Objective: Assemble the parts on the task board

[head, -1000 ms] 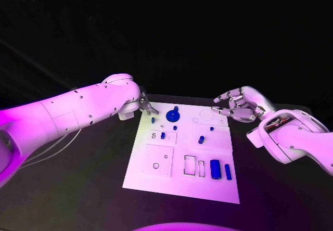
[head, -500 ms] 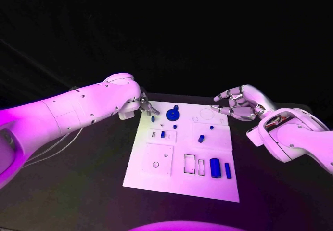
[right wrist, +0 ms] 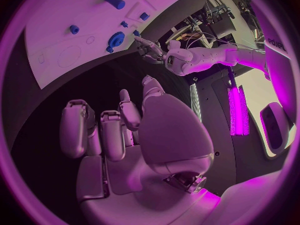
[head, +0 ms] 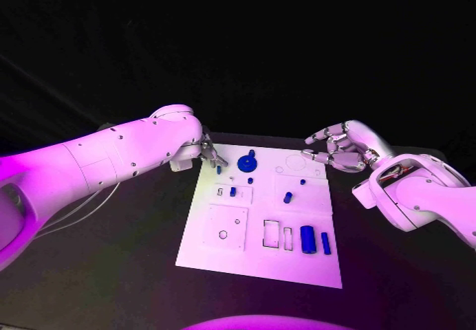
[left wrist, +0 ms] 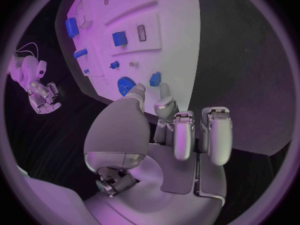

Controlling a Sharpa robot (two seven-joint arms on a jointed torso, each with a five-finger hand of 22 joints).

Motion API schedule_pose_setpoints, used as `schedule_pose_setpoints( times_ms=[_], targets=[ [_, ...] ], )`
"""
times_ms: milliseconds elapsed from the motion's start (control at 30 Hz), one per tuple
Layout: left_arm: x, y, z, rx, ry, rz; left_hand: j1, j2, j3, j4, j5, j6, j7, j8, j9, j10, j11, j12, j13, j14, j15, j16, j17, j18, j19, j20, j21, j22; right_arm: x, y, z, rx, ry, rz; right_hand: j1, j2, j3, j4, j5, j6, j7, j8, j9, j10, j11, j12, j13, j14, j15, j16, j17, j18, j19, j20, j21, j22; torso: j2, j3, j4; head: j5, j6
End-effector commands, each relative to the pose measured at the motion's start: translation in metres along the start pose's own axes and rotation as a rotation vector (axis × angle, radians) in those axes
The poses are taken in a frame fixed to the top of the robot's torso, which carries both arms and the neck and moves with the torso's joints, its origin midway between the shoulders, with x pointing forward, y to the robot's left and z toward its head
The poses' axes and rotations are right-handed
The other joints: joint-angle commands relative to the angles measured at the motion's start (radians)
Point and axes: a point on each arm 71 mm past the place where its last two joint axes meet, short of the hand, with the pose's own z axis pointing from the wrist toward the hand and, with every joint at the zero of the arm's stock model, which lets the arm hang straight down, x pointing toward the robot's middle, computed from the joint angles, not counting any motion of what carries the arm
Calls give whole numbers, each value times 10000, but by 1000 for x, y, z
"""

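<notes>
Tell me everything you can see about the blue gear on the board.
The blue gear is a small toothed wheel, plastic-looking, with a raised hub. It sits at the far end of the white board, towards its left side. The left robot hand hovers beside it with fingertips close; nothing visibly touches the gear.

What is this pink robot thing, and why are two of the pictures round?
It is a robot with two white arms, sitting at a black table; coloured light makes everything look pink. The square picture comes from a camera on its head, looking down. The round ones come from cameras on its wrists, just behind each robot hand, so the fingers look huge. On the table lies a white plate called the task board, with small blue parts on it, like a gear and a cylinder. The left robot hand reaches to the board's far corner, fingertips close to a small blue piece. The right robot hand hovers beside the board, fingers apart, holding nothing.
</notes>
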Motion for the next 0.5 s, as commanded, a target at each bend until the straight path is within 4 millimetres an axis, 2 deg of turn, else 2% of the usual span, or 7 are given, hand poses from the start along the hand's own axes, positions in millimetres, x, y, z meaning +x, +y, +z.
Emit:
schedule_pose_setpoints(
  times_ms=[33, 233, 500],
  targets=[
    [3, -3, 0, 102, 262, 160, 135, 25, -71, 14, 33, 53, -8, -43, -17, 30, 50, 43, 19, 1034, 41, 25, 2634, -126, 1023, 73, -12, 2548, 1, 2, 0, -136, 22, -14, -36, 55, -46, -7, 40, 4, -26, 36, 0, -57, -29, -18, 4, 684, -69, -14, 1005, 175, -15, -5, -24, 1003, 2, -2, -2, -13, -2],
    [5, -2, 2, 69, 320, 184, 196, 60, -72, 11, 33, 66, -10, -47, -33, 35, 47, 53, 23, 1034, 38, 25, 2634, -125, 1023, 72, -12, 2547, 1, 2, 0, -138, 30, -12, -36, 55, -46, -7, 40, 4, -26, 36, 0, -57, -29, -18, 4, 684, -69, -14, 1005, 175, -15, -5, -24, 1003, 4, -2, 1, -17, -13],
    [6, -2, 3, 36, 288, 138, 341, 245, -60, 25, 32, 106, -12, -63, -86, 41, 44, 69, 20, 1034, 35, 25, 2634, -127, 1025, 69, -10, 2551, 1, 2, 0, -149, 32, -11, -36, 55, -46, -7, 40, 4, -26, 36, 0, -57, -29, -18, 4, 684, -69, -14, 1005, 175, -15, -5, -24, 1003, -3, -1, 2, -23, -18]
  ],
)
